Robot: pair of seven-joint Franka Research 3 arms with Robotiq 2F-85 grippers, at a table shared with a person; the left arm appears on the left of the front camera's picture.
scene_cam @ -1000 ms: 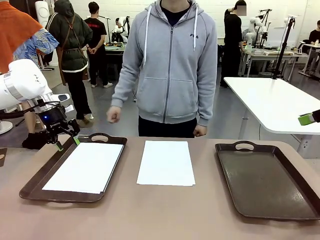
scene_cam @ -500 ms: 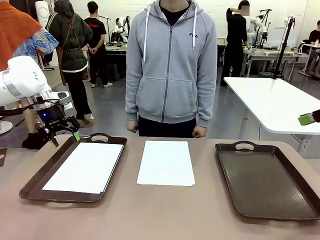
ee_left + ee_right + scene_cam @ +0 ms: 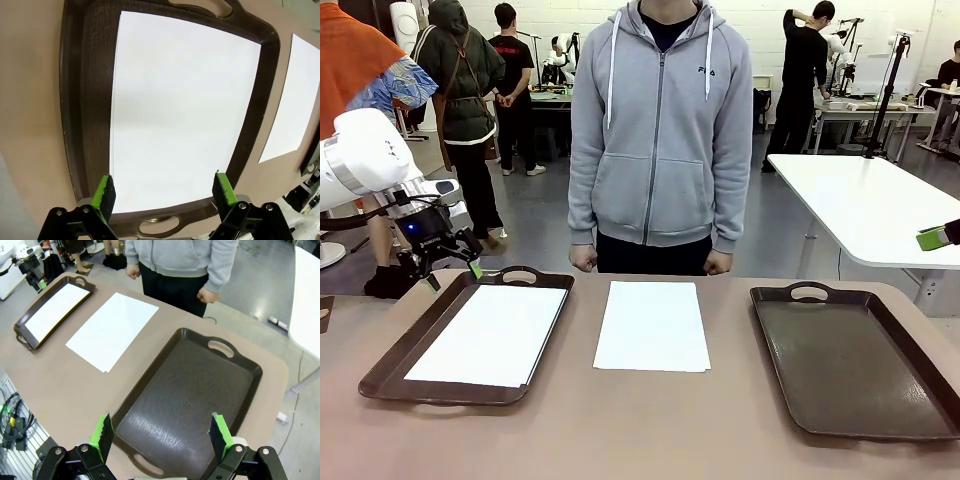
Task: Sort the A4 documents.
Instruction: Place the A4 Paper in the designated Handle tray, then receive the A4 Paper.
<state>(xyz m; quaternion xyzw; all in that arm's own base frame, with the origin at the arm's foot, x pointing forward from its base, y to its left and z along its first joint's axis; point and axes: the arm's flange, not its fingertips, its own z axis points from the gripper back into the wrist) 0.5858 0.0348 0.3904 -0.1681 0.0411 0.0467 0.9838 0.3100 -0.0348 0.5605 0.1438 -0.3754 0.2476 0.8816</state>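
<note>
The right pincer (image 3: 162, 435) hangs spread and empty above the bare right tray (image 3: 850, 360), probably the next destination. Stacked A4 documents lie flat in the left tray (image 3: 390, 360). Loose sheets (image 3: 652, 325) wait unsorted on the bench (image 3: 620, 430) between the trays. The left pincer (image 3: 453, 277), spread and empty, hovers over the left tray's far corner.

Pretty standard lab room: a grey floor (image 3: 775, 230) is seen out back, a white table (image 3: 880, 200) is parked on the right, and the white wall (image 3: 750, 20) is lit brightly.
</note>
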